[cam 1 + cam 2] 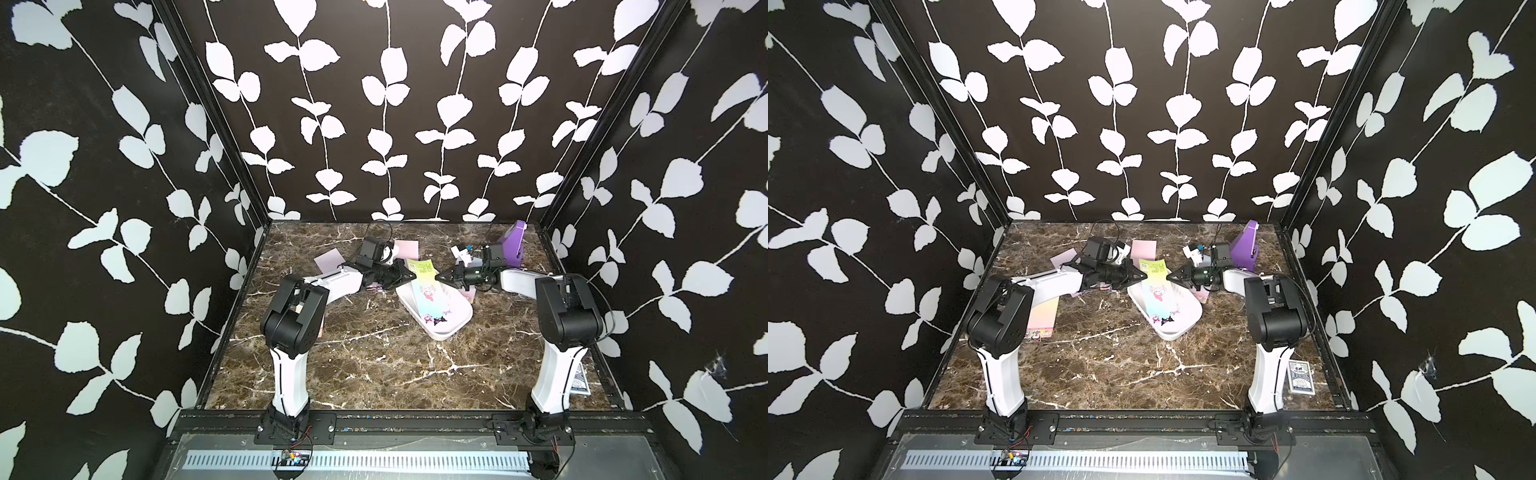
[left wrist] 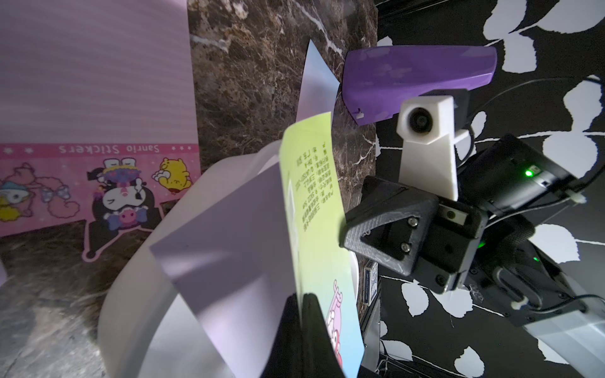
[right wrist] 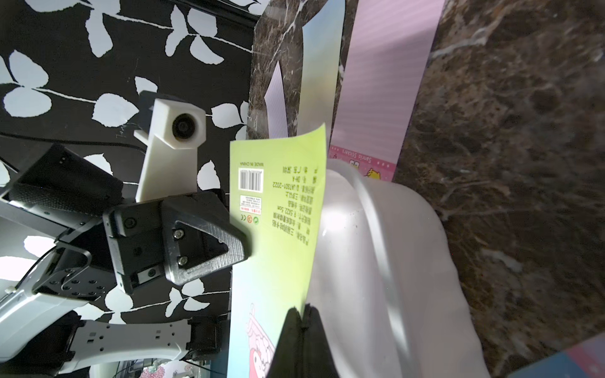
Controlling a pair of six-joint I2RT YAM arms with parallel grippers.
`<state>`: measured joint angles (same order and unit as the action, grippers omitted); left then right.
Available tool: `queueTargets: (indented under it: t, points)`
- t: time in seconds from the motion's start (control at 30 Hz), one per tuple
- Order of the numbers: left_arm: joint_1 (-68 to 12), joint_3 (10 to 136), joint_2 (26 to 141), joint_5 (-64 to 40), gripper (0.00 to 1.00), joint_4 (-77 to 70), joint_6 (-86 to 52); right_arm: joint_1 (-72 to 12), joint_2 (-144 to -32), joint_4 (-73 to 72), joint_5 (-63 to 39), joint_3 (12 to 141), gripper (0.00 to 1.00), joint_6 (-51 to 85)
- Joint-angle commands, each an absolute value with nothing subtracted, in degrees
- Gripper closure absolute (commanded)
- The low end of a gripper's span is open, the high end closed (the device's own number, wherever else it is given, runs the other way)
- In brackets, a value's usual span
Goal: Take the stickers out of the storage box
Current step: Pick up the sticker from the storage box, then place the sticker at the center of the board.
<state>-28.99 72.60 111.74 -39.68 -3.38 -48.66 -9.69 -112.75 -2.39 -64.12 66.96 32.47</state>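
The green-to-blue sheet [image 1: 424, 284] is hanging tilted over the storage box [image 1: 442, 334]. Its green printed end is rising toward the back wall and its blue end is reaching down over the box; whether it is touching the box cannot be told. Its long axis is running front to back, crossways to both arms.

The left claw [image 1: 411, 275] is pinching one long edge and the right claw [image 1: 438, 276] is pinching the opposite edge. Both are clamped tight on the sheet near its green end and are sitting equally close to it. On this evidence, lifting the sheet clear is calling for both claws to rise together, or for one to let go.

The sheet is looking thin, glossy and bowed, carrying a barcode and small print on the green part and a cartoon figure lower down. A lilac sheet [image 2: 222, 255] is lying just behind it in the box; whether the left claw is catching it too cannot be told. A pink sheet [image 2: 95, 98] is resting on the tabletop [image 1: 374, 365] near the box.
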Motion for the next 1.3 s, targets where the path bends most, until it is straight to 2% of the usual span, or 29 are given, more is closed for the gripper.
queueTargets:
  t: [0.0,0.23,0.43,0.53,1.1,1.27]
  points:
    - [-29.87,71.95,108.47,-40.69,1.00,-3.92,-48.66,-9.31,-111.84,5.05,-66.58,70.05,1.00,24.35]
    - [-30.45,72.95,108.51,-40.45,1.00,-3.46,-48.99,-8.74,-112.25,10.50,-66.15,72.37,1.00,20.09]
    - [-30.59,73.71,107.44,-40.14,1.00,-2.68,-48.88,-8.57,-110.89,11.41,-65.25,73.01,0.76,19.70]
    - [-30.54,74.35,106.60,-40.30,1.00,-2.71,-49.38,-8.32,-109.07,12.00,-64.07,72.70,0.70,19.76]
    - [-29.77,73.65,99.38,-37.73,1.00,1.38,-46.13,-7.73,-96.48,9.99,-59.35,64.65,0.63,23.97]
    - [-29.78,70.86,99.02,-38.73,1.00,-1.47,-46.94,-7.96,-95.24,3.33,-60.50,59.55,0.61,28.32]
